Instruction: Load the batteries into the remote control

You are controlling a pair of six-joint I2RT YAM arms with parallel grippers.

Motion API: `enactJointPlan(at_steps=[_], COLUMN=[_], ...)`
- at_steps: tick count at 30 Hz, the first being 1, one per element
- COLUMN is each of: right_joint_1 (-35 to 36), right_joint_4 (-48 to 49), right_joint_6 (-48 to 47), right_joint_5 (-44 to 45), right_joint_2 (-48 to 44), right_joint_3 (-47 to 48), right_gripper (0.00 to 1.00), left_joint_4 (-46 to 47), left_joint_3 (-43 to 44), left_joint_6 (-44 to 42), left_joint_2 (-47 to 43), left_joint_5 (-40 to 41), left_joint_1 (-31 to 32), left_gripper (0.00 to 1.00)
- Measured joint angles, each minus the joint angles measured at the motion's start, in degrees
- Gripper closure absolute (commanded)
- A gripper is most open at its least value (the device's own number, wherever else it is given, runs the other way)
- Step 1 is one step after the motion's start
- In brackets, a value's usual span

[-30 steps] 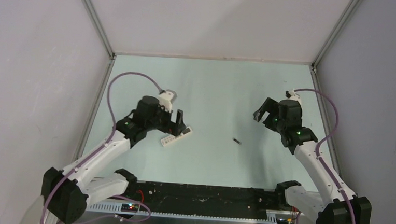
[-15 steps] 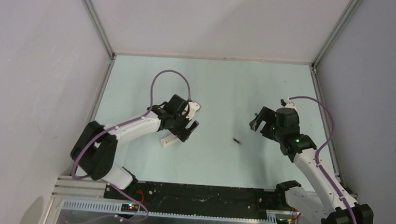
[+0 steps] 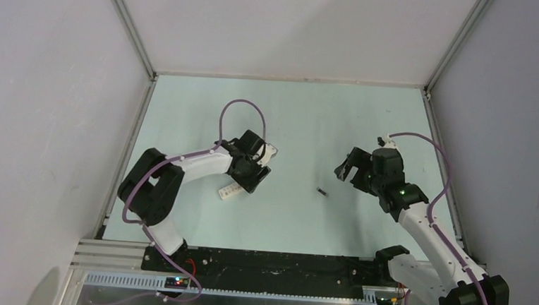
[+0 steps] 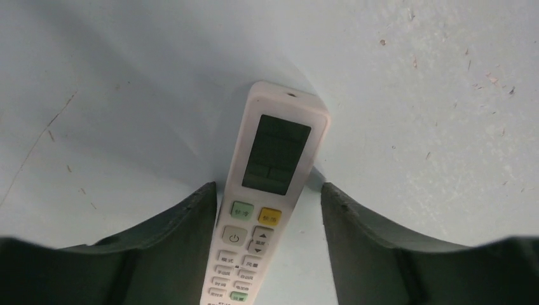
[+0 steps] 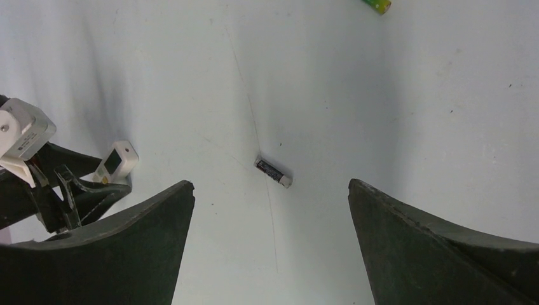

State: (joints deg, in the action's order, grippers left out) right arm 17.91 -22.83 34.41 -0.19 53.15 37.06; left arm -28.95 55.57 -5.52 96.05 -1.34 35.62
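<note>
Your left tool (image 4: 269,198) stands apart, its two fingers (image 4: 178,235) straddling the remote (image 4: 277,152) without clamping it. There is a clear gap on one side. On the other, the finger sits so close to the remote's edge that you cannot tell whether they touch. The remote lies flat on the table (image 3: 290,111), buttons and display up, with its display end reaching past the fingertips. From the top view it is in the left half of the table, about midway between the near and far edges.

Your right tool (image 5: 270,187) is wide apart and holds nothing, hanging over the right half of the table, tilted toward the middle. One battery (image 5: 273,172) lies on its side on the bare table, between the two tools and nearer the right one, well apart from the remote. At the top edge of the right wrist view a small green thing (image 5: 376,5) is cut off, and you cannot tell what it is.
</note>
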Motion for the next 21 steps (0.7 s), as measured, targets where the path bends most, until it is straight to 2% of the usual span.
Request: enactJointPlan(at_steps=[5, 8, 16, 21], right_joint_1=[0.8, 0.8, 1.1, 1.5], right_joint_4=[0.2, 1.0, 2.8, 8.9], right_joint_6=[0.1, -0.2, -0.6, -0.8], right_joint_5=[0.7, -0.3, -4.2, -12.4], right_joint_2=[-0.6, -0.7, -2.5, -3.5], right_joint_3=[-0.7, -0.7, -0.7, -0.7], right_gripper=[0.01, 0.01, 0.01, 0.01], left_joint_4=[-0.1, -0.1, -1.3, -1.9], left_joint_3=[0.9, 1.1, 2.5, 8.2], left_joint_6=[0.1, 0.3, 3.1, 8.2], left_joint_2=[1.0, 1.2, -1.0, -10.0], left_joint_5=[-0.3, -0.3, 0.1, -0.5], left_joint_1=[0.1, 0.1, 0.2, 0.3], left_gripper=[0.62, 0.82, 0.98, 1.0])
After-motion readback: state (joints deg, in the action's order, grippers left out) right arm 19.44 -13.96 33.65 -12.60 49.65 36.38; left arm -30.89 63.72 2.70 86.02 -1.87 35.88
